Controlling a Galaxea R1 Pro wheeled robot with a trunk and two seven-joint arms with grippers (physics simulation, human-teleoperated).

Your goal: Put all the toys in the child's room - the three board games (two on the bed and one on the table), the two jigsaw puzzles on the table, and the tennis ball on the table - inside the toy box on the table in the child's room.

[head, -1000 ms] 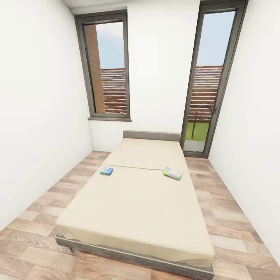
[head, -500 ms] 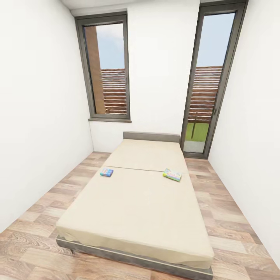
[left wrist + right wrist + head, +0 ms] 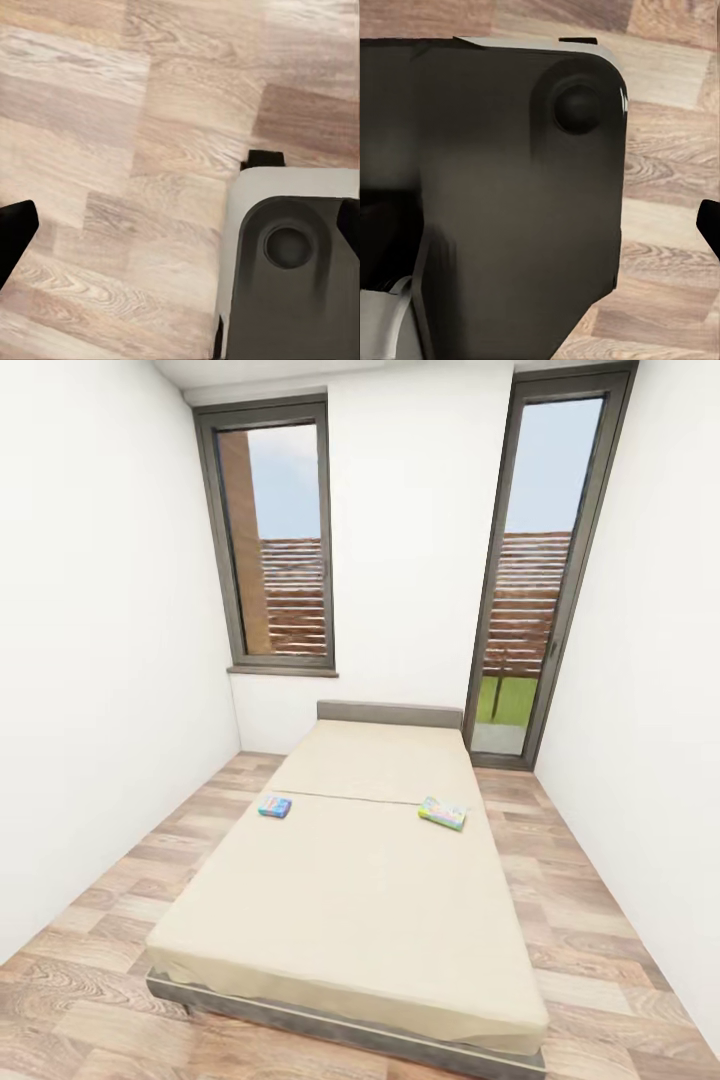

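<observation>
Head view: I see the bed (image 3: 350,900) lengthwise in a narrow white-walled room with a wood-plank floor (image 3: 80,980). Its beige cover runs from the near dark grey frame edge to the low grey headboard (image 3: 390,713) at the far wall. Two board games lie flat on the cover, roughly halfway up the bed and well apart. The small blue-cyan box (image 3: 274,806) is near the bed's left edge. The larger green-edged box (image 3: 442,812) is near the right edge. Two tall dark-framed windows flank the headboard: left window (image 3: 275,540), right window (image 3: 535,560).

Left wrist view: I see plank floor and a dark grey and pale robot part (image 3: 296,270) below the camera. Two black finger tips of the left end effector (image 3: 180,225) sit at opposite frame edges, wide apart, nothing between them.

Right wrist view: a dark robot part (image 3: 495,195) covers most of the frame. One black tip (image 3: 709,225) shows at the edge; I cannot tell the right end effector's state.
</observation>
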